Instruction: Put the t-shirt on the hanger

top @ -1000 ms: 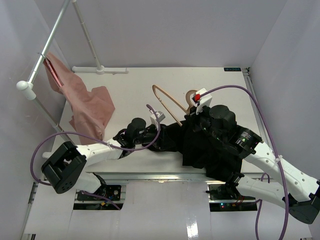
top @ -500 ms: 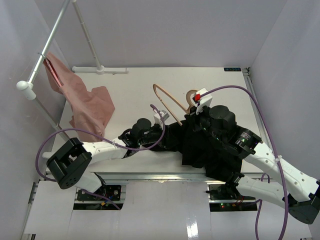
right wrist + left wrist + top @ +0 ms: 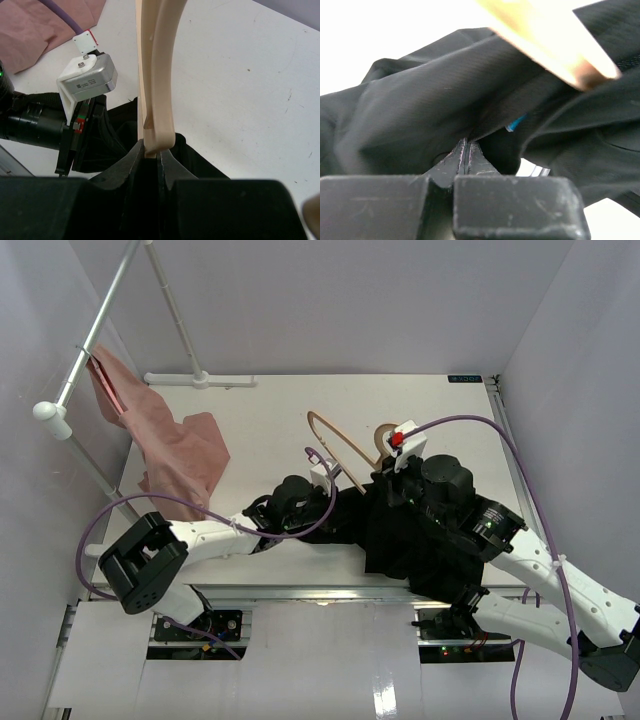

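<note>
Working over the near half of the counter (image 3: pixel 270 410) in the top view, both arms sunk into the black t-shirt (image 3: pixel 400 535) bunched there. Sets the left tool (image 3: pixel 333 506) at the garment's left edge, pushed further right than a second ago and closer to the hanger (image 3: pixel 335 440). Grips that hanger with the right tool (image 3: pixel 383 473), leaving one curved shoulder and the lower bar jutting up-left over bare counter, with the wooden hook just beside the red-marked wrist mount. Has carried hanger and right arm only slightly rightward since then. Leaves the pink cloth (image 3: pixel 180 455) draped from the grey rail (image 3: pixel 95 335) at far left, unchanged and well apart from the t-shirt.

Turning to the left wrist view: clenches the fingers (image 3: pixel 445 165) of the left tool tight on a fold of black fabric rising straight from the tips. Catches a pale, blurred end of the hanger crossing the upper right just above the cloth, and a small blue tag (image 3: pixel 519 122) inside the dark opening.

Turning to the right wrist view: clamps the fingers (image 3: pixel 135 165) of the right tool on the pale wood, two wooden pieces running up and away from the tips. Shows the left wrist's camera box (image 3: pixel 87 75) just left of the hanger, black fabric below it and around the tips, pink cloth in the upper-left corner.
</note>
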